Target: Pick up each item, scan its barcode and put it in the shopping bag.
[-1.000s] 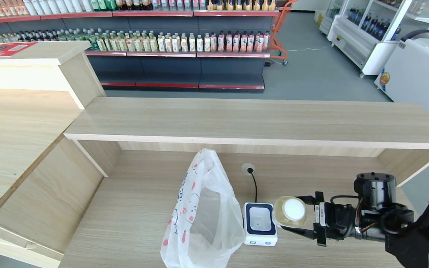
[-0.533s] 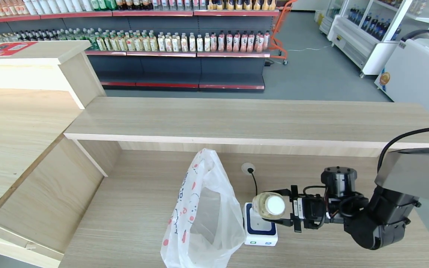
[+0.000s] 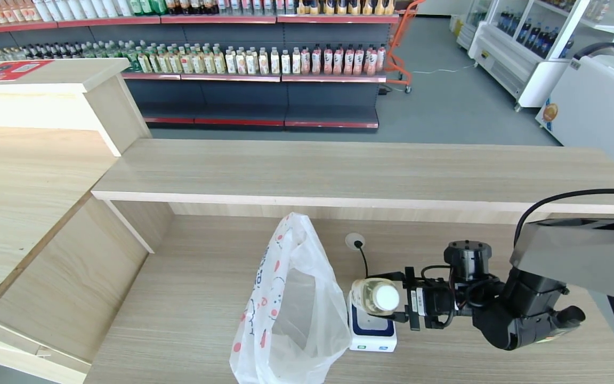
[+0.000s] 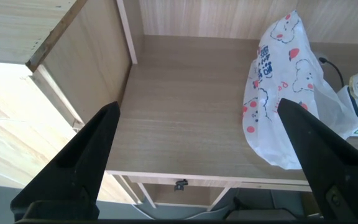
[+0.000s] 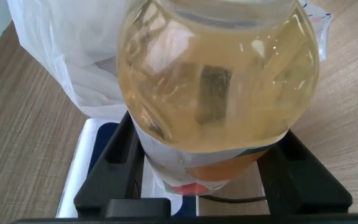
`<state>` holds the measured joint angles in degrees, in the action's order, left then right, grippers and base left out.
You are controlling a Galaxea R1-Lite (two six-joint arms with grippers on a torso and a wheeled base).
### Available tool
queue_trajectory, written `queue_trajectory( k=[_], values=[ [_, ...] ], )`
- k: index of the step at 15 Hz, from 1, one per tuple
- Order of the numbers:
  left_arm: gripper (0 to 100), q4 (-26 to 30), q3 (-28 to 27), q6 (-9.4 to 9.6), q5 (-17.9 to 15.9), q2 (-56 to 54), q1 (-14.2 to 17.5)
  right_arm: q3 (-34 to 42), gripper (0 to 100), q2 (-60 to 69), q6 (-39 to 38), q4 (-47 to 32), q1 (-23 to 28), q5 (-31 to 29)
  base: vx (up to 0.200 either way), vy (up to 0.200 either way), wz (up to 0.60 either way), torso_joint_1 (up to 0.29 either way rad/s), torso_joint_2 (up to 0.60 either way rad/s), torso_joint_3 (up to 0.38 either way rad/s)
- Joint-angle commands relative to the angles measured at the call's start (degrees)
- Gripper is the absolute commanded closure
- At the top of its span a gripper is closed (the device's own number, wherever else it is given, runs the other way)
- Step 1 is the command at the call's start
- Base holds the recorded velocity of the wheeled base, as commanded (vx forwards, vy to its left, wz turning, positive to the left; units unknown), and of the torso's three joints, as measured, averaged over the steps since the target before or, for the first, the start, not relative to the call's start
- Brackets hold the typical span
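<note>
1. The right gripper (image 3: 379,297), clamped on the drink bottle (image 3: 373,295), has carried it left, and it now hangs over the scanner (image 3: 373,335).
2. It looks ready to scan, then it goes in the shopping bag (image 3: 291,304) just beside.
3. The left gripper (image 4: 197,106) is spread apart and holds nothing.

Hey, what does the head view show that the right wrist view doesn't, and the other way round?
Head view: the right gripper holding the bottle by its sides over the scanner, its white cap toward the camera, the cable running to a socket in the counter, and drink shelves behind. Right wrist view: the bottle's amber liquid and label close up, between the black jaws. Both: bottle, scanner and the shopping bag beside them.
</note>
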<state>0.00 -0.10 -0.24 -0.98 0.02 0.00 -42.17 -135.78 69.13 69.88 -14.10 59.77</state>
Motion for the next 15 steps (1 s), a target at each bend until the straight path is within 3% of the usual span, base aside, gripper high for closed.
queue_trajectory(
  k=[1, 5, 8, 11, 15],
  values=[
    [0, 0.00, 0.01, -0.02, 0.01, -0.02, 0.00, -0.64, 100, -1.07, 0.74, -0.18, 0.66, -0.27, 0.000, 0.000, 0.00, 0.000, 0.00, 0.000],
    [0, 0.00, 0.01, -0.02, 0.01, -0.02, 0.00, -1.16, 100, -0.01, -0.14, -0.27, 1.10, -0.27, 0.000, 0.000, 0.00, 0.000, 0.00, 0.000],
    [0, -0.09, 0.01, -0.02, 0.01, -0.02, 0.00, -0.02, 100, 7.11, -10.77, -0.62, 4.26, -0.18, 0.000, 0.000, 0.00, 0.000, 0.00, 0.000],
    [0, 0.00, 0.01, -0.02, 0.01, -0.02, 0.00, 3.58, 100, 20.99, -33.54, -0.71, 7.78, -0.62, 0.000, 0.000, 0.00, 0.000, 0.00, 0.000],
    [0, 0.00, 0.01, -0.02, 0.01, -0.02, 0.00, 14.48, 100, 36.29, -54.46, -0.62, 7.42, -6.86, 0.000, 0.000, 0.00, 0.000, 0.00, 0.000]
  ],
)
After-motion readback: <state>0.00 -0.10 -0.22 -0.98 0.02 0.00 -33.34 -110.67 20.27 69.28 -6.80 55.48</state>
